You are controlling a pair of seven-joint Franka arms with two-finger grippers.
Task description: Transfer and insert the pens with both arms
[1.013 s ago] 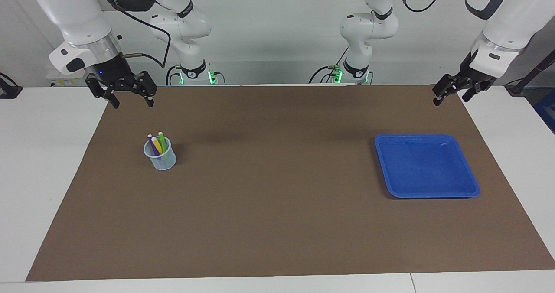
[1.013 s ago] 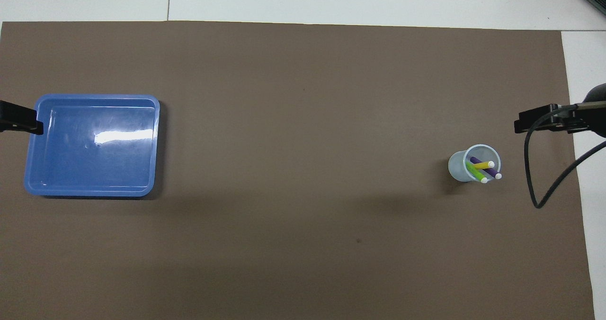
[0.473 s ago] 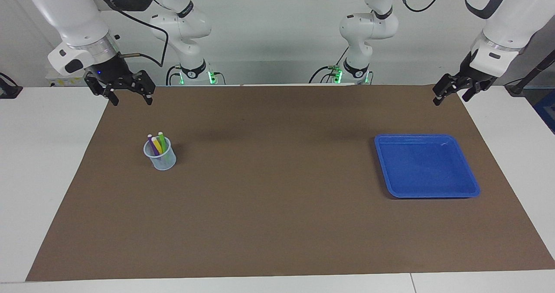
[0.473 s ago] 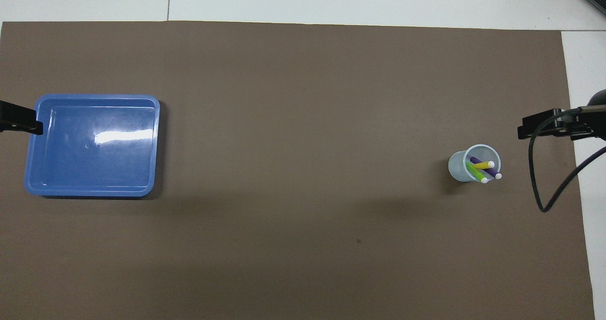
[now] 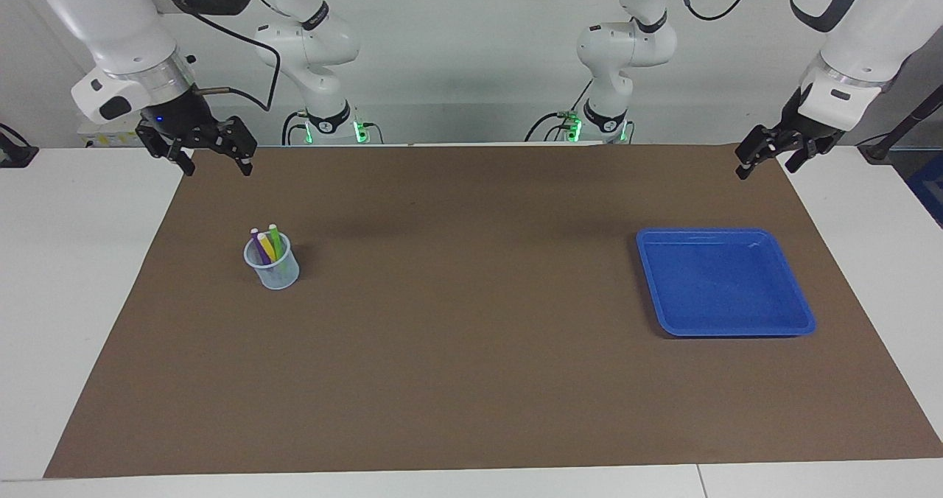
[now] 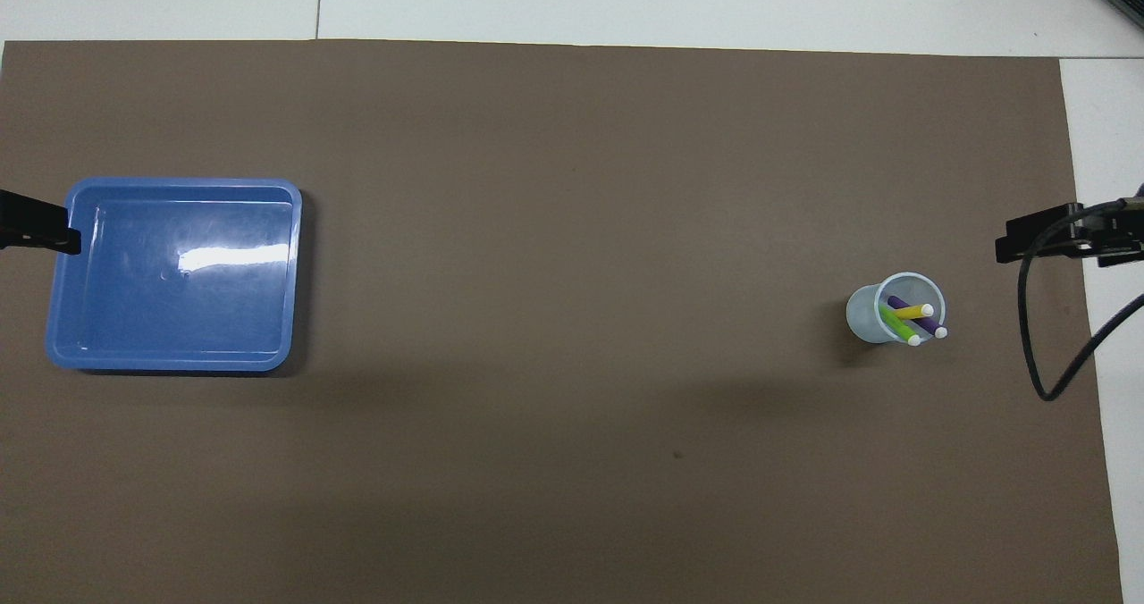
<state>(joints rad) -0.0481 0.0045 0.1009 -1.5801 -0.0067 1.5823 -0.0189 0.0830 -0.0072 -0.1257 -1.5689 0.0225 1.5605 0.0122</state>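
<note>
Toward the right arm's end of the brown mat (image 5: pixel 471 380), the right gripper (image 5: pixel 215 155) hangs over the mat's edge, fingers spread wide, nothing in them. Below it a clear cup (image 5: pixel 274 266) holds 3 pens (image 5: pixel 265 247), purple, yellow and green, leaning together with pale caps up. At the other end lies an empty blue tray (image 5: pixel 803 321); the left gripper (image 5: pixel 766 160) waits over the mat's edge there, also spread and empty.

Risks, as judged: the cup looks light, so an off-centre reach could tip it; crowded pens invite catching 2 at once.

Mat flat, on white table (image 5: pixel 66 262); pale wall (image 5: pixel 471 78).
</note>
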